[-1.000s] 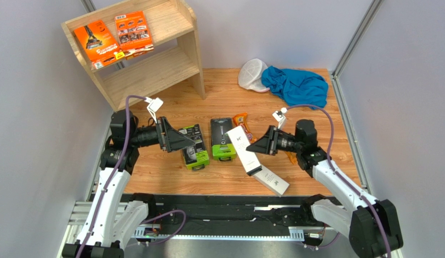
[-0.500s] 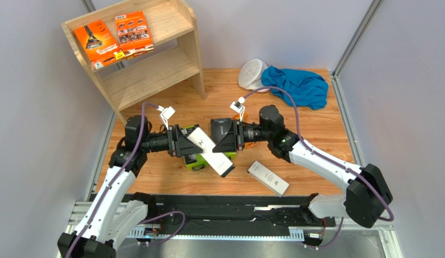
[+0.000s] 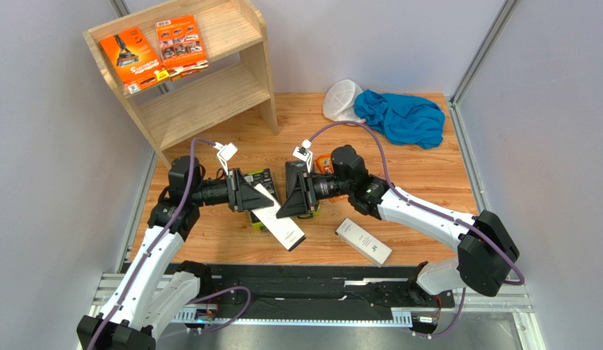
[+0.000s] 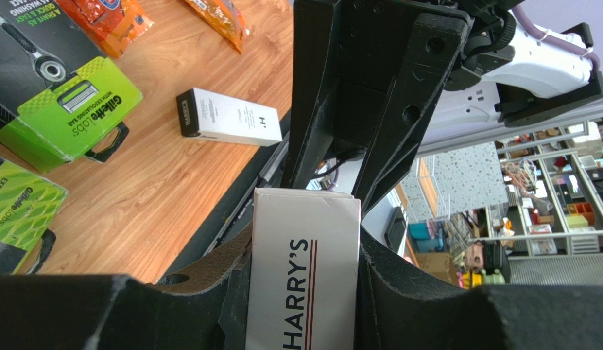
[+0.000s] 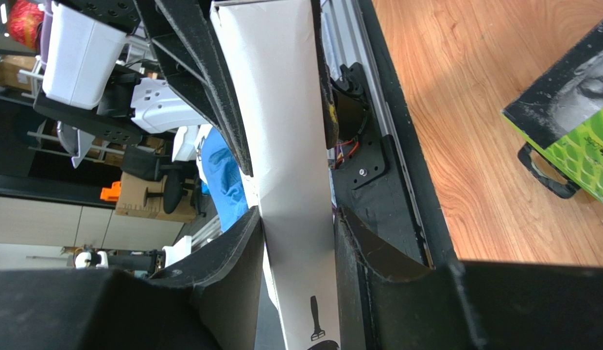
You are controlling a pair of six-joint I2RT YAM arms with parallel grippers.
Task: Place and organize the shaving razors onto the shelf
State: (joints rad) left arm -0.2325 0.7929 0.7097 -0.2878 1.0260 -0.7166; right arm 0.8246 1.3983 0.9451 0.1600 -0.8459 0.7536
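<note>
A slim white razor box (image 3: 281, 224) hangs above the floor between both arms. My left gripper (image 3: 257, 195) is shut on its upper end, the pads pressing both sides of the box (image 4: 304, 277). My right gripper (image 3: 284, 205) is shut on the same box (image 5: 289, 182) from the opposite side. A second white box (image 3: 364, 240) lies on the floor. Two black-and-green packs (image 4: 70, 109) (image 3: 262, 177) lie under the grippers, partly hidden. A small orange packet (image 3: 325, 160) peeks out behind the right arm. Two flat orange packs (image 3: 132, 58) (image 3: 181, 42) lie on the shelf (image 3: 202, 95), on its top tier.
A blue cloth (image 3: 399, 117) and a white mesh cap (image 3: 341, 100) lie at the back right of the wood floor. The shelf's lower tier holds nothing. Grey walls close in both sides, and a black rail (image 3: 304, 281) runs along the near edge.
The right arm has carried the white box leftward to the left gripper. The left gripper, open before, has closed on the box's other end.
</note>
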